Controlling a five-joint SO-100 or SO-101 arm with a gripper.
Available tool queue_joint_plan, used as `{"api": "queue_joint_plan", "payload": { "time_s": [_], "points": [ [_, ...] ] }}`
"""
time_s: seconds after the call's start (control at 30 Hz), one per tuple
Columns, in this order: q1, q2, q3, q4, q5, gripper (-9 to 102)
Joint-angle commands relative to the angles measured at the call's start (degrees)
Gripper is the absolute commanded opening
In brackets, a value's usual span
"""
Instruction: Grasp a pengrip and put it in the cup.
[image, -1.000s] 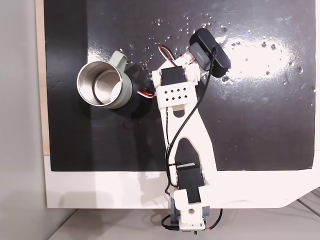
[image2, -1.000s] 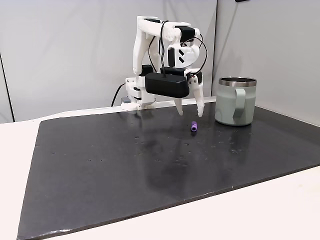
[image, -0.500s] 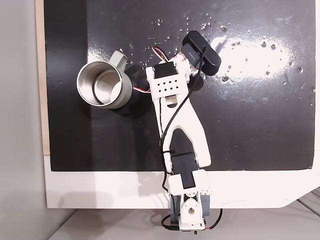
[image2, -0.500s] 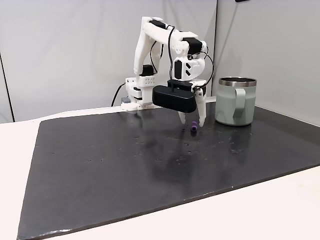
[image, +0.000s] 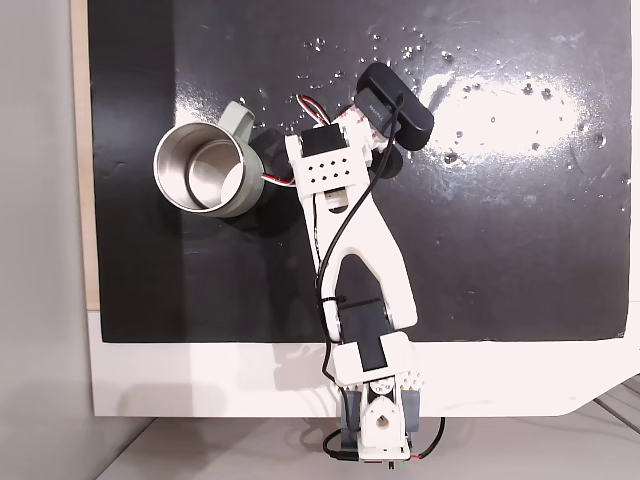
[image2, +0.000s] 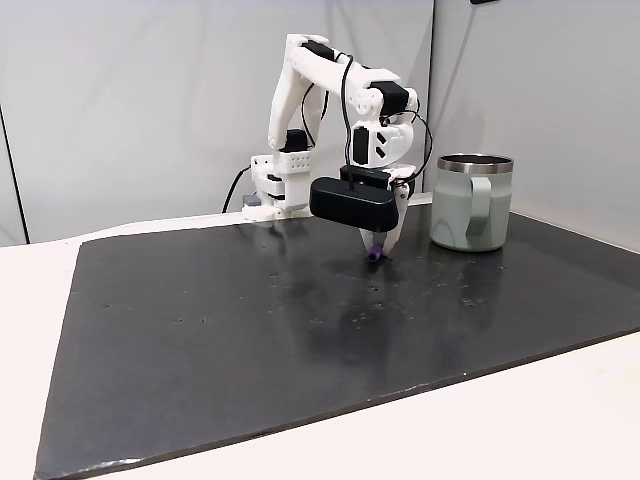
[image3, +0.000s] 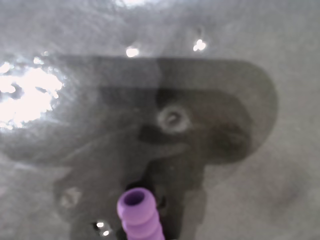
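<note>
Pengrip (image2: 373, 256) pinched at the tips of the gripper (image2: 378, 252), low over the black mat (image2: 250, 330), as seen from the side-on fixed view: the two white fingers have come together around the small purple tube, and whether it has cleared the mat cannot be told from here. In the wrist view the ribbed tube (image3: 139, 212) juts up from the 6 o'clock edge, its open end toward the camera, above the mat's glossy surface and the gripper's own dark reflection. The cup (image2: 470, 202) stands upright at about 3 o'clock from the gripper in the side-on view, near but apart from it, handle facing the camera; from the top-down fixed view the cup (image: 207, 172) sits at roughly 9 o'clock from the arm's wrist (image: 330, 170), its steel interior bare. By these pictures the grasp looks made, which would put the first half of the job behind; the lift, the carry across to the rim and the release into the cup all appear yet to be done.
</note>
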Motion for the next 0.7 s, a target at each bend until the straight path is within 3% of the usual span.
{"api": "queue_joint_plan", "payload": {
  "time_s": [0.0,0.33,0.67],
  "points": [
    [0.18,4.57,-3.78,1.58,1.14,0],
    [-2.90,13.36,-21.18,18.72,1.14,0],
    [-11.16,9.14,-48.34,33.13,5.01,0]
  ]
}}
